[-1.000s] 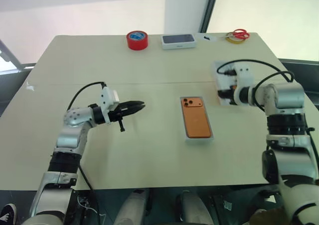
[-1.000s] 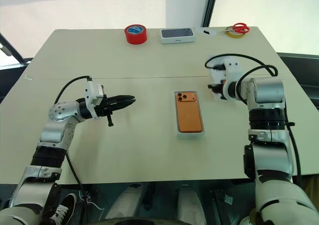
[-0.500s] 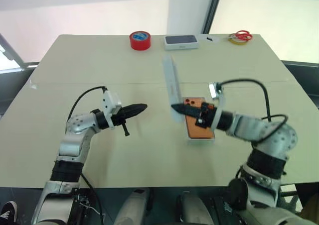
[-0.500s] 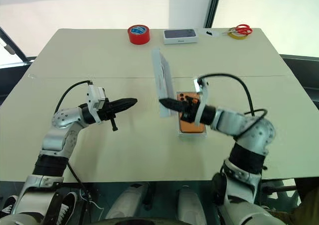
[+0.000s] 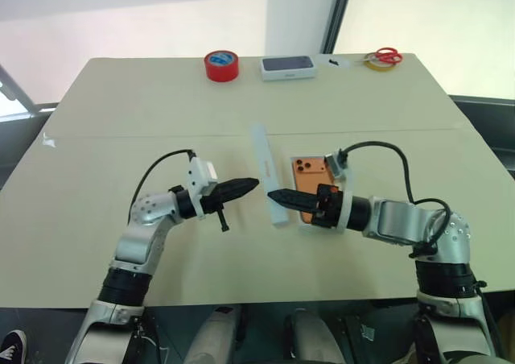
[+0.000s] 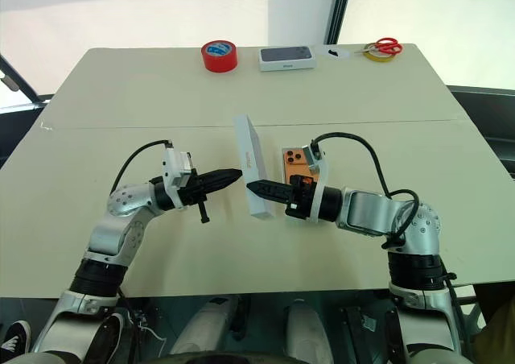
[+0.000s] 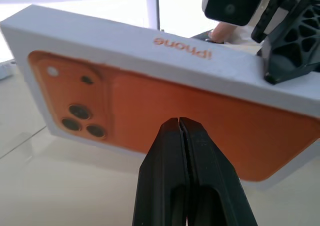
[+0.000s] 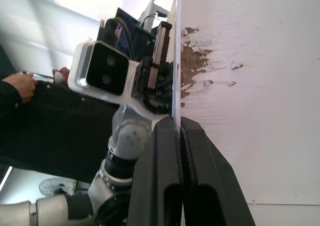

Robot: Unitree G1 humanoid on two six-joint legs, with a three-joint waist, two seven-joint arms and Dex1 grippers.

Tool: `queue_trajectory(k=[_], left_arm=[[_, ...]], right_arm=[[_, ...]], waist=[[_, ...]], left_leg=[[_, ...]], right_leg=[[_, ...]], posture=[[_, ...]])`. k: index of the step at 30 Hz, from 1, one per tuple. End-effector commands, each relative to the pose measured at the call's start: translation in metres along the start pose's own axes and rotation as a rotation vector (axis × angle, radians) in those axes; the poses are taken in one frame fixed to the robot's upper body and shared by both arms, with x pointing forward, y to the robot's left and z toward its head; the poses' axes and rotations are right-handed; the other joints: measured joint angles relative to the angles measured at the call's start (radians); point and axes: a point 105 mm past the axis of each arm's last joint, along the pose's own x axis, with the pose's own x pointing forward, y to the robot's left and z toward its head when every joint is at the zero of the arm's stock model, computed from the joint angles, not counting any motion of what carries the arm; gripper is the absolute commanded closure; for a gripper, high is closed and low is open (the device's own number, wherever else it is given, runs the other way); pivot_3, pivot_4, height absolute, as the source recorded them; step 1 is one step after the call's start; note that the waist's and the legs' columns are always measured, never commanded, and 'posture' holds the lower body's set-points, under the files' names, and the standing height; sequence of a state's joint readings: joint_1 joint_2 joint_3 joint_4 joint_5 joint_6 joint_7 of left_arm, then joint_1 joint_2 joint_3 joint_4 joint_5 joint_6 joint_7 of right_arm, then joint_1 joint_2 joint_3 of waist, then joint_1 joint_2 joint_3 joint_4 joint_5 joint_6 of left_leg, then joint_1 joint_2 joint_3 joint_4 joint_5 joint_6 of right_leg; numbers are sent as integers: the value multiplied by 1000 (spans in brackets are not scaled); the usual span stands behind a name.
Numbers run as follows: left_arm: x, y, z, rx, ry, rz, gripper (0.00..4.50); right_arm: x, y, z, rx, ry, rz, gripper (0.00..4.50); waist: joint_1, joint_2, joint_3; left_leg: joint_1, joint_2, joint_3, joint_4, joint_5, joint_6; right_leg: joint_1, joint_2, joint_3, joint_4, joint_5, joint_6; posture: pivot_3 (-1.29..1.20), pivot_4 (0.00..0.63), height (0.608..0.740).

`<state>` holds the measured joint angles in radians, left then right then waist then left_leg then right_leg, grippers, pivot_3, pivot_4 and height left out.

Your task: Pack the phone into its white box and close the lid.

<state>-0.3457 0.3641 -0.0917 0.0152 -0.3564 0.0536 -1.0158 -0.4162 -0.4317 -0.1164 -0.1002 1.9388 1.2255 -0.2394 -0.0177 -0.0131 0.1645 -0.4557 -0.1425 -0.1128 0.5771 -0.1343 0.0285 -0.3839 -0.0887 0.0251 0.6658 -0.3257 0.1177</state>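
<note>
- The right fingers (image 6: 256,189) are clamped on the edge of the lid (image 6: 251,175), which stands on edge above the worktop (image 6: 145,98); a second ago the lid was off by the right arm at the worktop's right side.
- The left fingers (image 6: 233,173) are pressed together, holding nothing, tips just beside the lid's printed orange face; they have come nearer to it.
- The phone (image 5: 311,188) lies back-up in the white box (image 5: 304,225), just behind the right fingers, unmoved.
</note>
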Motion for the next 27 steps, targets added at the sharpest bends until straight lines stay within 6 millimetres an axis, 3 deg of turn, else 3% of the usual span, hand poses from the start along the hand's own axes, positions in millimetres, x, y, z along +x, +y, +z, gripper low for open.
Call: queue_trajectory(k=[1, 10, 15, 18, 22, 27], left_arm=[[4, -6, 4, 22, -13, -6, 4460], [15, -5, -4, 2, -6, -6, 4460], [23, -8, -8, -16, -9, -15, 4460], [31, -10, -10, -25, -16, -22, 4500], [33, -13, -11, -32, -18, -38, 4500], [47, -17, -11, -43, -34, -59, 4500]], right_arm=[[1, 4, 9, 17, -31, 12, 4500], [-2, -30, 7, 109, -11, -141, 4500], [-3, -23, 12, 92, -22, -95, 4500], [-1, -19, 11, 100, -17, -57, 3565], [-8, -23, 18, 88, -33, -102, 1583], [-51, -35, 31, 14, -71, -241, 1583]], waist=[[2, 0, 0], [5, 0, 0], [5, 0, 0], [5, 0, 0], [5, 0, 0], [13, 0, 0]], left_leg=[[0, 0, 0, 0, 0, 0], [0, 0, 0, 0, 0, 0], [0, 0, 0, 1, 0, 0], [0, 0, 0, 1, 0, 0], [0, 0, 0, 1, 0, 0], [-3, 0, 0, 3, 0, 1]], right_leg=[[0, 0, 0, 0, 0, 0], [0, 0, 0, 0, 0, 0], [0, 0, 0, 0, 0, 0], [1, 0, 0, 0, 0, 0], [1, 0, 0, 0, 0, 0], [0, 0, -1, -1, 0, 0]], posture=[[0, 150, 736], [0, 150, 736], [0, 150, 736], [0, 150, 736], [0, 150, 736], [0, 150, 736]])
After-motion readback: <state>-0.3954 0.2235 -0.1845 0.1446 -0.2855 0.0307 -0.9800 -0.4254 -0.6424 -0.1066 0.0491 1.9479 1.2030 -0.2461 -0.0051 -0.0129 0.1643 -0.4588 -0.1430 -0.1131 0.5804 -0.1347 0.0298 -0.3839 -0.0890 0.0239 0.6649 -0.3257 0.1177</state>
